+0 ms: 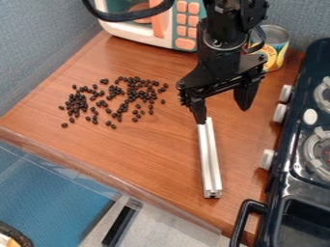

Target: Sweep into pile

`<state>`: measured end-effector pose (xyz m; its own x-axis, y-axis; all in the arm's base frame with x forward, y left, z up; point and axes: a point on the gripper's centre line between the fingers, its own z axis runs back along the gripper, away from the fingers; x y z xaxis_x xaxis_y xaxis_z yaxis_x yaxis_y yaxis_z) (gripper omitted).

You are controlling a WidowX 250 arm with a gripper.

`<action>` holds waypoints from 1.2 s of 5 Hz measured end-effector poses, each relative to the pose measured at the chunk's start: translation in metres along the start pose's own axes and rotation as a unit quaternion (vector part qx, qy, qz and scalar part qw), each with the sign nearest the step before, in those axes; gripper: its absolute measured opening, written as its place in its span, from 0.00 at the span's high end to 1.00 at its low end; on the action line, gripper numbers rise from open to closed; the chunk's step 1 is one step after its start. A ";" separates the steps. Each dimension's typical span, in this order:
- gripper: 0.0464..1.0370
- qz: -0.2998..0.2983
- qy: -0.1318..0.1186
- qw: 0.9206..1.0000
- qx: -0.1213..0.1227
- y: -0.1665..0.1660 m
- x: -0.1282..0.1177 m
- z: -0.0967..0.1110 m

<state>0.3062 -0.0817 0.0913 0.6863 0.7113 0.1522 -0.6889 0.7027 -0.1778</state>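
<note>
Here's the black arm [222, 38], in from the far edge of the desk [148, 154], and its gripper [223, 116] hangs over the right half, past the middle. The fingers are wide, a broad gap between them: one points down right at the far end of a pale metal bar [210, 164], the other is off to the right of it with wood beneath. Whether that first finger touches the bar, I can't tell. The bar itself lies lengthwise, its far end under the gripper, its near end pointing at the desk's near edge and stopping short of it. And over on the left half, there are the dark beads [78, 103], well apart from the bar, in a loose, ragged patch; they're packed closer on the patch's left side and up at its far right, with strays around the rim and wood showing through. At the far edge stands a toy microwave [169, 38] with orange buttons, a black cable [126, 17] looping across its front. Just behind the gripper, near the far right corner, a can [280, 50] stands upright. Down the right side runs the dark toy stove [283, 169], white knobs [280, 113] facing the bar, and a black handle [243, 214] curves at the near right corner.
</note>
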 end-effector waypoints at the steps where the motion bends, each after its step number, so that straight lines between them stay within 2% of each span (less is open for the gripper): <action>1: 0.04 -0.002 0.006 1.000 0.014 0.004 -0.002 -0.010; 2: 0.04 -0.044 0.005 0.999 0.032 0.010 -0.015 -0.038; 3: 0.04 -0.053 0.002 0.998 0.021 0.009 -0.020 -0.049; 4: 0.04 -0.071 0.012 0.997 0.013 0.008 -0.024 -0.056; 5: 0.04 -0.074 0.007 0.997 0.013 0.008 -0.024 -0.063; 6: 0.09 -0.071 0.018 0.997 0.031 0.013 -0.028 -0.074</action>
<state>0.2960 -0.0937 0.0127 0.7852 0.6042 0.1357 -0.5966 0.7968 -0.0960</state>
